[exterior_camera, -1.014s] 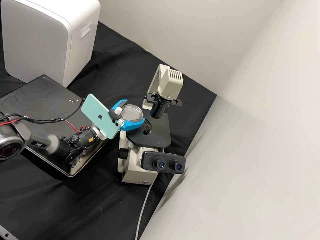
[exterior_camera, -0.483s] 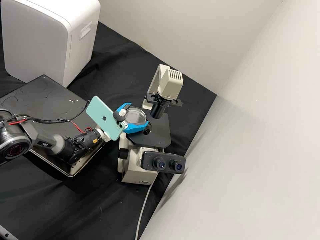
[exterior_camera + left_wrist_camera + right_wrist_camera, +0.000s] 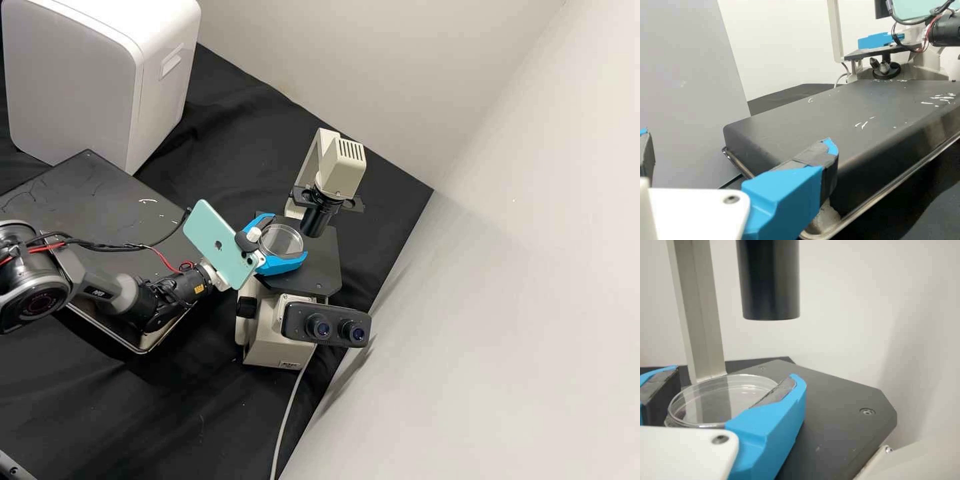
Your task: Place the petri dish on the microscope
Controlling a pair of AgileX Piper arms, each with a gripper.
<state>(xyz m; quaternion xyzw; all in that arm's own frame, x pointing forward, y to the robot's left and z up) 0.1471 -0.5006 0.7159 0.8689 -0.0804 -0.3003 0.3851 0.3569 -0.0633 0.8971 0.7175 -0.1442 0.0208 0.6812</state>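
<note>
A clear round petri dish (image 3: 283,240) (image 3: 720,400) sits between the blue fingers of my right gripper (image 3: 290,237) (image 3: 730,381), which is shut on it. The dish hangs just above the black stage (image 3: 321,267) (image 3: 840,415) of the beige microscope (image 3: 283,337), near the stage's left edge. The black condenser tube (image 3: 313,220) (image 3: 770,280) is above and just beyond the dish. My left gripper (image 3: 735,142) is open with nothing between its fingers, low beside a black tray (image 3: 865,130). Far off in the left wrist view are the stage (image 3: 875,51) and a blue finger (image 3: 879,39) of the right gripper.
The black tray (image 3: 87,193) lies on the black cloth left of the microscope, under the right arm. A white box-shaped appliance (image 3: 93,73) stands at the back left. A mint-green phone (image 3: 220,243) rides on the right wrist. A grey cable (image 3: 287,413) runs forward from the microscope. A pale wall bounds the right.
The right gripper has carried the petri dish to the right, from beside the stage's left edge to over the stage near the condenser tube.
</note>
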